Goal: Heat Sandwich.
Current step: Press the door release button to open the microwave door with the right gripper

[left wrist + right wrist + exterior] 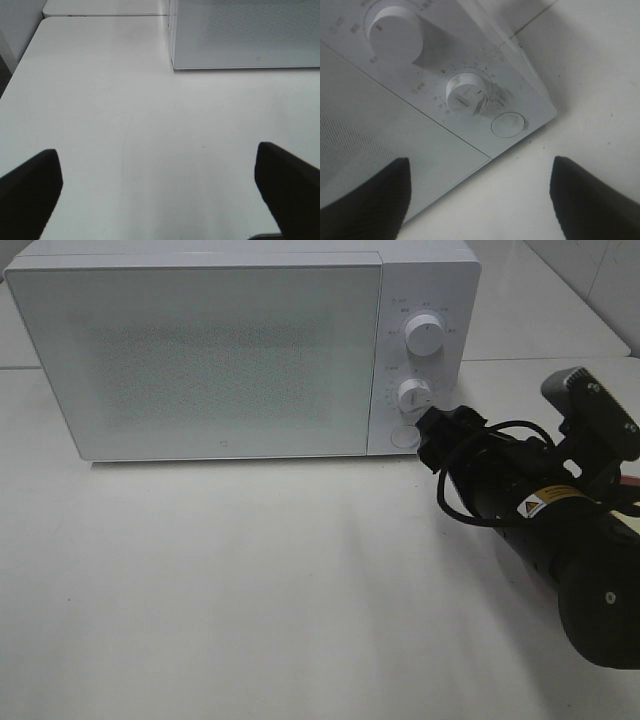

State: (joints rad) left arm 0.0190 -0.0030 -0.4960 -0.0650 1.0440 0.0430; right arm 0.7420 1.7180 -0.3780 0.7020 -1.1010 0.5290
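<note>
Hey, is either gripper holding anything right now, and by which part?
Nothing is held. The left gripper hangs open over the table; the right gripper is open near the round button on the microwave, with nothing between its fingers.

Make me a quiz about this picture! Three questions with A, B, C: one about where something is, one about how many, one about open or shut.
1. Which part of the microwave is the right gripper closest to? A. its top B. its round button C. its left side
2. How many turning knobs does it have? A. one B. two C. four
3. The door is: A. shut B. wide open C. missing

Answers: 1 B, the black gripper sits right beside the button. 2 B, one knob sits above the other. 3 A, the door lies flush with the front.
</note>
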